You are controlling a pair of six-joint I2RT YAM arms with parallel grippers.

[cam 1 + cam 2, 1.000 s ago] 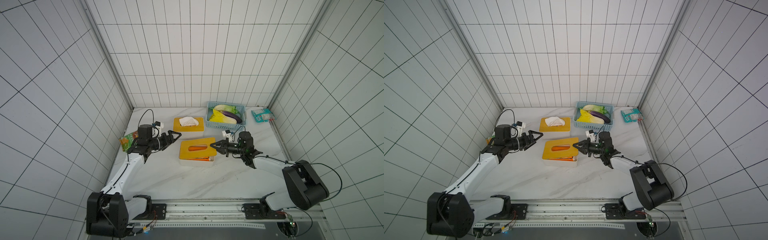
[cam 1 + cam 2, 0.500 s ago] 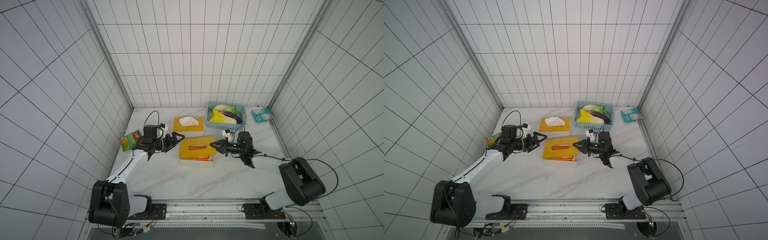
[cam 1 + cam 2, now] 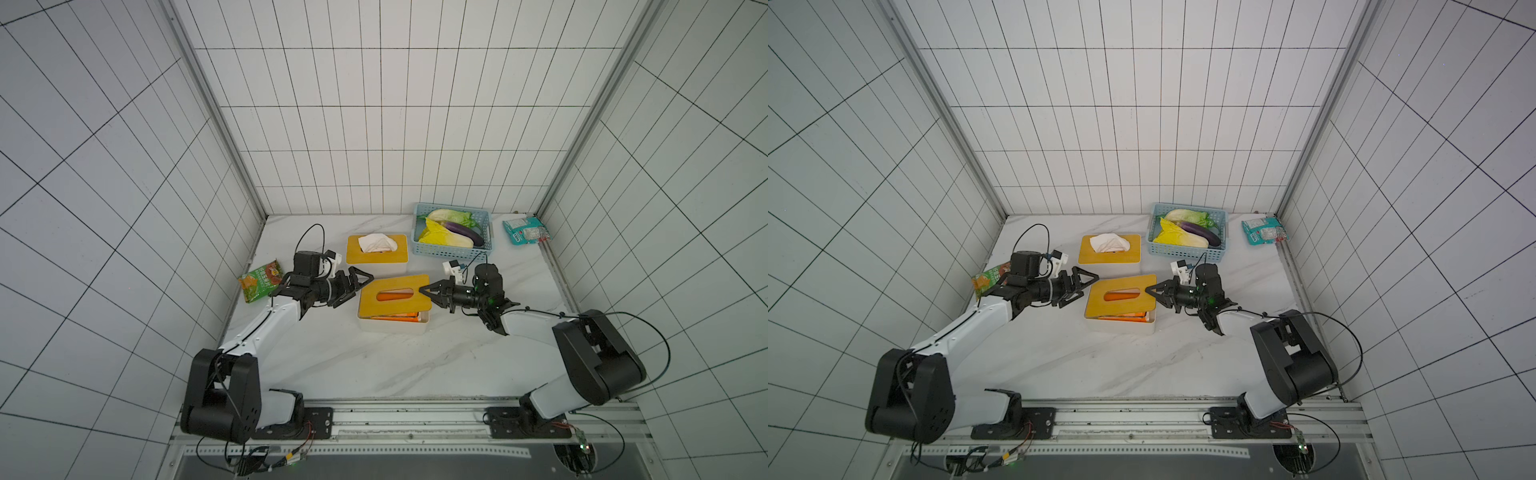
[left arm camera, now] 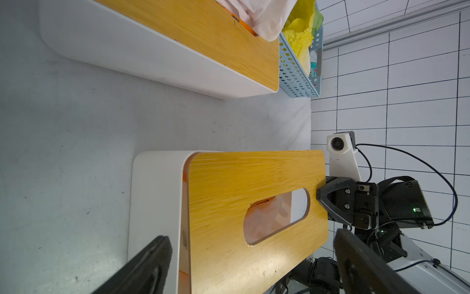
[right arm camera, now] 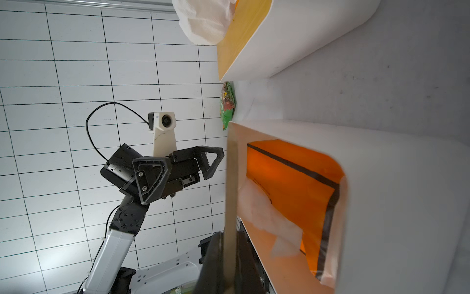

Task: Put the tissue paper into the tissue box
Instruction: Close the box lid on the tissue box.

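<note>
The near tissue box (image 3: 390,327) is white with a wooden lid (image 3: 392,305). My right gripper (image 3: 426,291) is shut on the lid's right edge (image 5: 231,178) and holds that side raised off the box. Under the lid the orange tissue paper pack (image 5: 287,183) lies inside the box, with a white sheet (image 5: 269,216) sticking out of it. The pack also shows through the lid's slot (image 3: 395,296). My left gripper (image 3: 361,284) is open at the lid's left end. In the left wrist view the lid (image 4: 241,203) sits between its fingers (image 4: 152,257).
A second tissue box (image 3: 376,259) with white tissue (image 3: 376,242) on top stands just behind. A blue basket (image 3: 451,251) of vegetables is at the back right, with a teal packet (image 3: 525,230) beside it. A green snack packet (image 3: 259,284) lies at the left.
My left arm has moved right, bringing its open gripper up to the lid's left end. The right gripper has stayed shut on the lid's right edge.
</note>
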